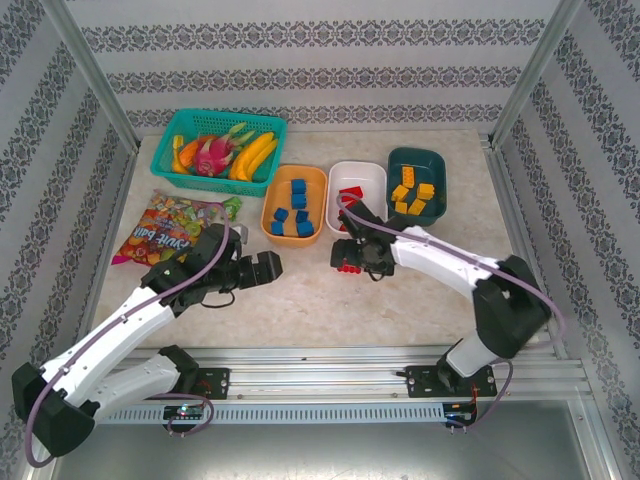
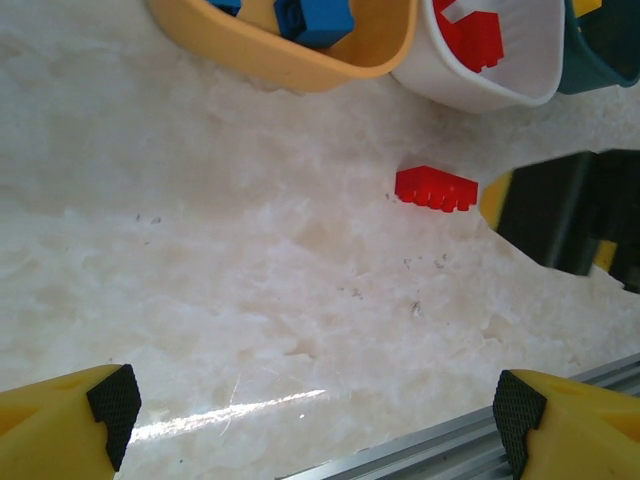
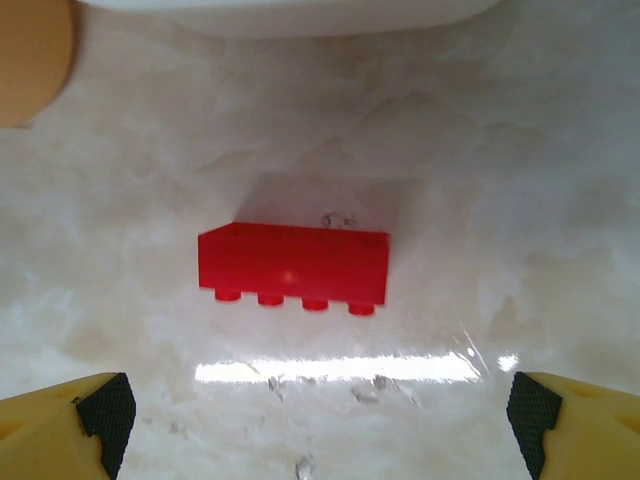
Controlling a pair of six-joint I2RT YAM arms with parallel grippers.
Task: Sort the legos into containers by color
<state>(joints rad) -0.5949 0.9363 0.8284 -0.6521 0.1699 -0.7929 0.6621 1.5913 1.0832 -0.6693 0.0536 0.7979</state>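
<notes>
One red lego (image 3: 293,264) lies on its side on the table, in front of the white tray (image 1: 357,166). My right gripper (image 1: 352,252) hovers just over it, open, its fingertips (image 3: 100,410) wide to either side of the brick (image 1: 347,267). The orange tray (image 1: 268,215) holds several blue legos (image 1: 297,200). Red legos (image 1: 350,195) lie in the white tray, and yellow ones (image 1: 413,195) in the dark teal tray (image 1: 415,153). My left gripper (image 1: 270,267) is open and empty over bare table, left of the red brick (image 2: 436,188).
A teal mesh basket with fruit (image 1: 218,150) stands at the back left. A colourful snack bag (image 1: 170,228) lies beside my left arm. The metal rail (image 1: 330,365) runs along the near edge. Patterned walls enclose the table.
</notes>
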